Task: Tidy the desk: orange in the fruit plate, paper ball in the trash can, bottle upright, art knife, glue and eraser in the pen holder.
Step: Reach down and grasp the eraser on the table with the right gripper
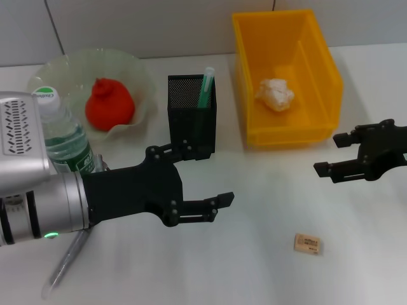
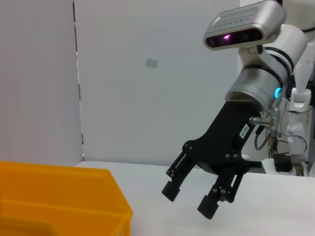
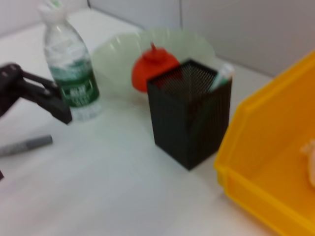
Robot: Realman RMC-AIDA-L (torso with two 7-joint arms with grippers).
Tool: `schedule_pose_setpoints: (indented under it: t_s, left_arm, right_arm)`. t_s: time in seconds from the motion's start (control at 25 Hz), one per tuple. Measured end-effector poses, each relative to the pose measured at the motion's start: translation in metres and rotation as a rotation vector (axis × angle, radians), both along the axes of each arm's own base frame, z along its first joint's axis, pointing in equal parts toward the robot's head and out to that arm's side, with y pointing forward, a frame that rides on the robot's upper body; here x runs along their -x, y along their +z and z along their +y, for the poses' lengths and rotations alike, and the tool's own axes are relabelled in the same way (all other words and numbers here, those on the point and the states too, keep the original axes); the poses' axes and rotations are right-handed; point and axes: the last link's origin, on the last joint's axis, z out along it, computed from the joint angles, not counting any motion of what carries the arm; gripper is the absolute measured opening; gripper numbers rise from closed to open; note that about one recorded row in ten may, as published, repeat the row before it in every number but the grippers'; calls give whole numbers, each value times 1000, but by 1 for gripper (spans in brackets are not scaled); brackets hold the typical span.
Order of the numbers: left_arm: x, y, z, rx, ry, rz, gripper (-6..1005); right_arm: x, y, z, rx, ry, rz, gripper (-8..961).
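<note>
Desk: white, orange, paper ball, bottle already sorted.
Eraser: flat, near-right, long axis left-right.
Right gripper: open, empty, farther back, eraser near-left of it.
Left gripper: open, empty.

The head view looks steeply down over the whole desk. The left wrist view sits low near the bin, facing level across the desk at the right gripper. The right wrist view looks closely down on the mesh holder, shared with the head view.
</note>
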Motion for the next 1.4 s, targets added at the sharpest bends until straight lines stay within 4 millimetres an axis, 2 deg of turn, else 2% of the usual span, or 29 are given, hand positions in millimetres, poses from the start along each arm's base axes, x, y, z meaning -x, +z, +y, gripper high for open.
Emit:
schedule_pose_setpoints:
  t_s: [0.28,0.72,1.08,1.4]
  left_arm:
    - [0,-4,0,10,-12,7,845]
    - [-1,-12,3,30,-26,20,845]
    - [-1,-10,6,13,-3,1,845]
    - [-2,-10,8,6,9,-16,845]
  right_arm:
    - [8,0,7,57,-90,-59,764]
    - [27,-15,14,228,-133,-116,763]
    - [31,-22,12,321,-147,-167,762]
    - [34,-36,12,402,-142,-263,763]
